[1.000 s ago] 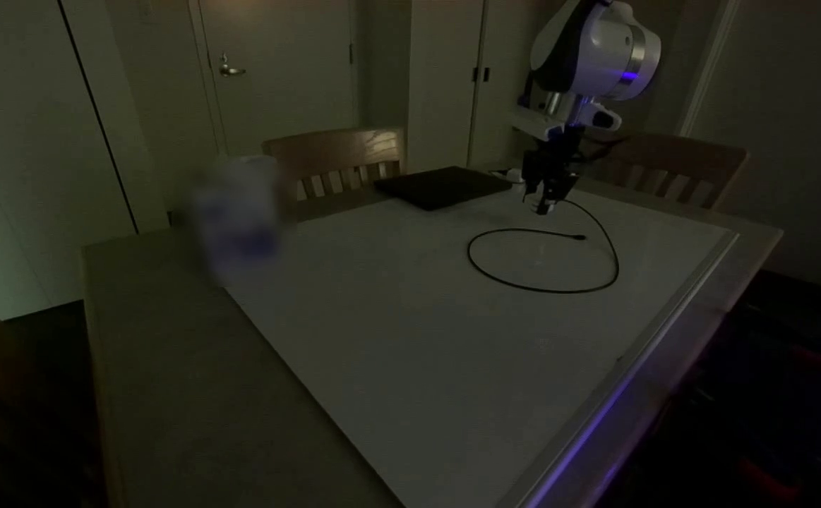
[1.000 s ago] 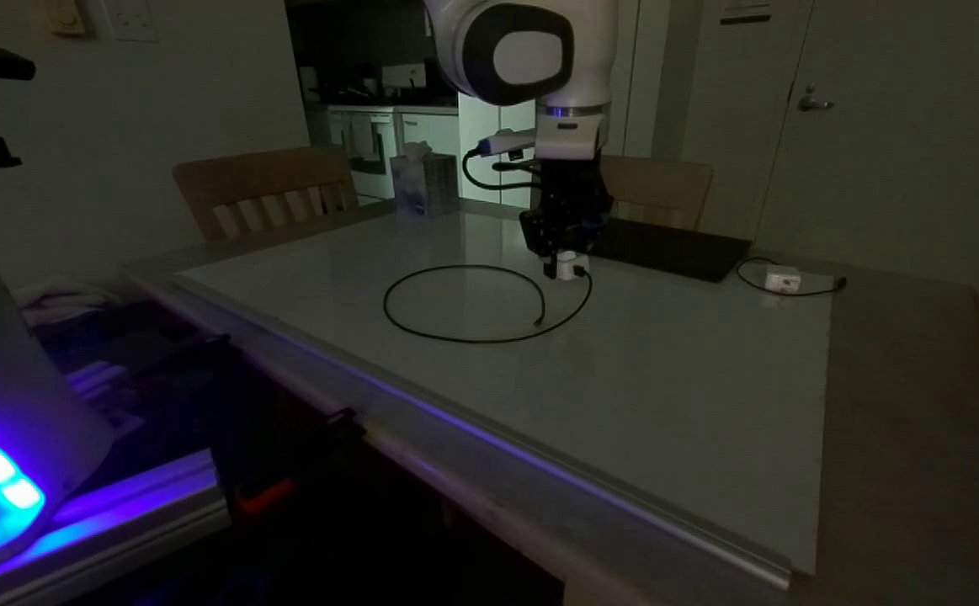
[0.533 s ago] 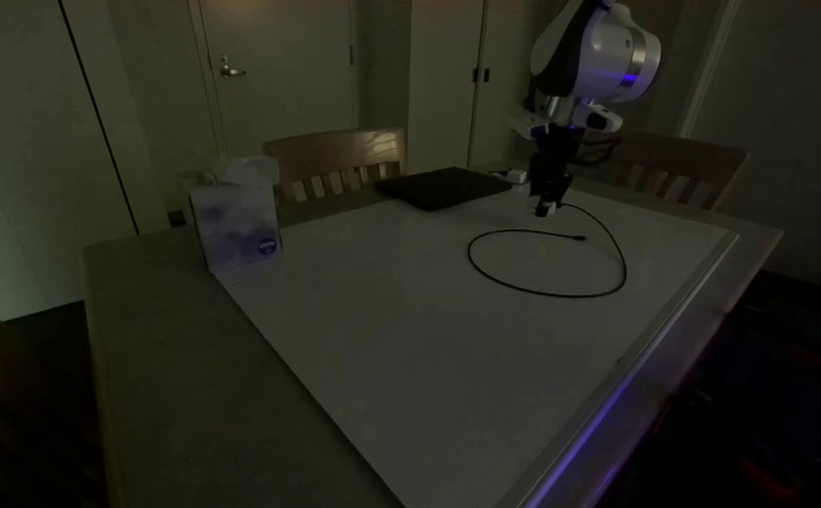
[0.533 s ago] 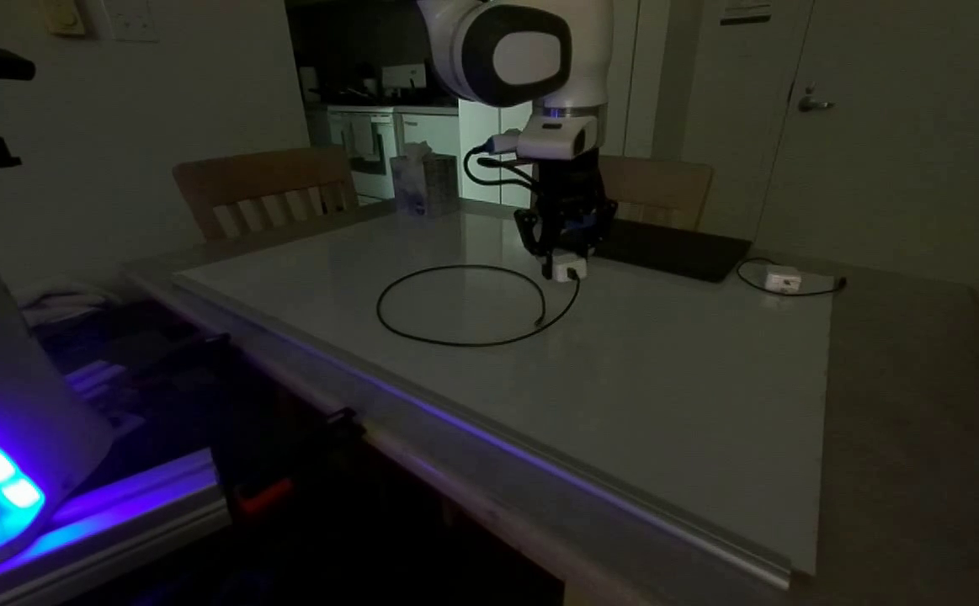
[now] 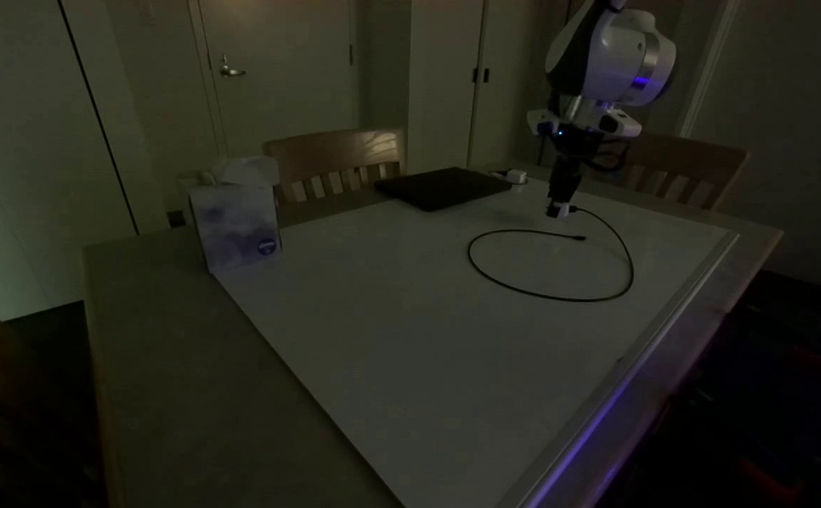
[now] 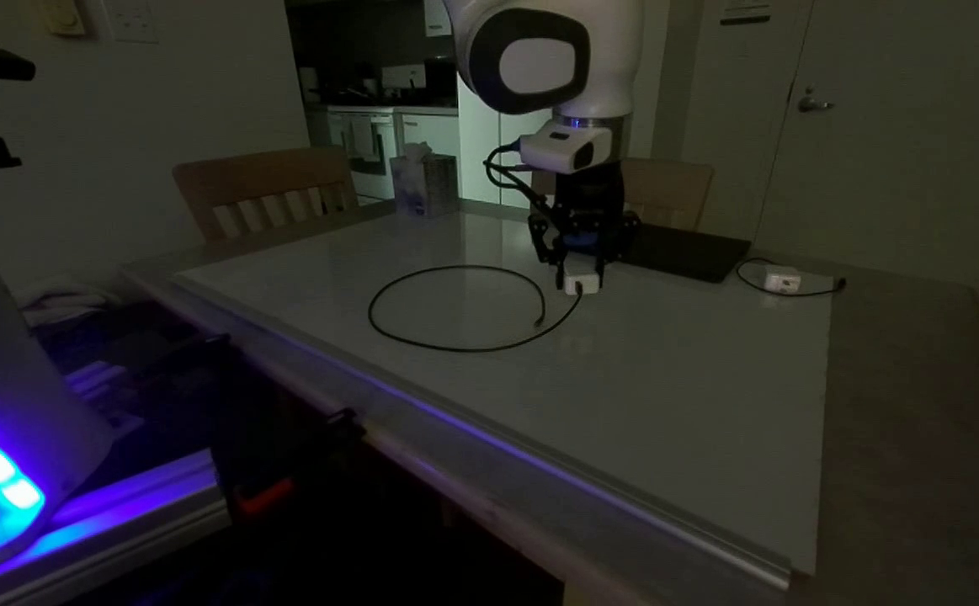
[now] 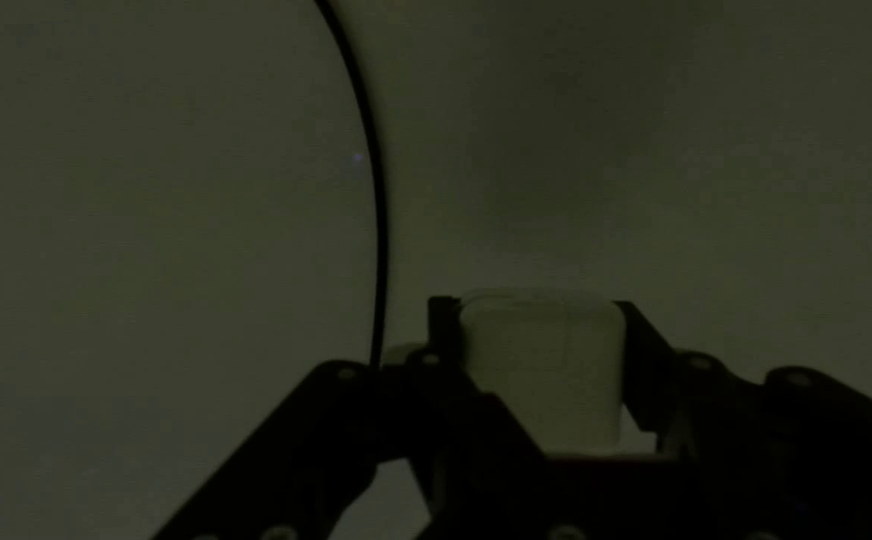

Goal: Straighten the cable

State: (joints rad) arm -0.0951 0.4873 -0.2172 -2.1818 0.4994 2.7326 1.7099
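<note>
The cable is thin and black and lies in a wide open loop on the white board in both exterior views. Its free end lies inside the loop. Its other end runs into a small white plug, also seen in an exterior view. My gripper is shut on the plug, which it seems to hold just above the board. In the wrist view the plug sits between both fingers, and the cable curves past on the left.
A flat dark rectangular pad lies at the board's edge behind the gripper. A second white plug with a short black cord lies beyond the pad. A tissue box stands at a table corner. Wooden chairs surround the table.
My gripper has moved with the plug, rightward in both exterior views, and the wrist has turned. The cable loop has widened on its outer side. The free end has stayed in place.
</note>
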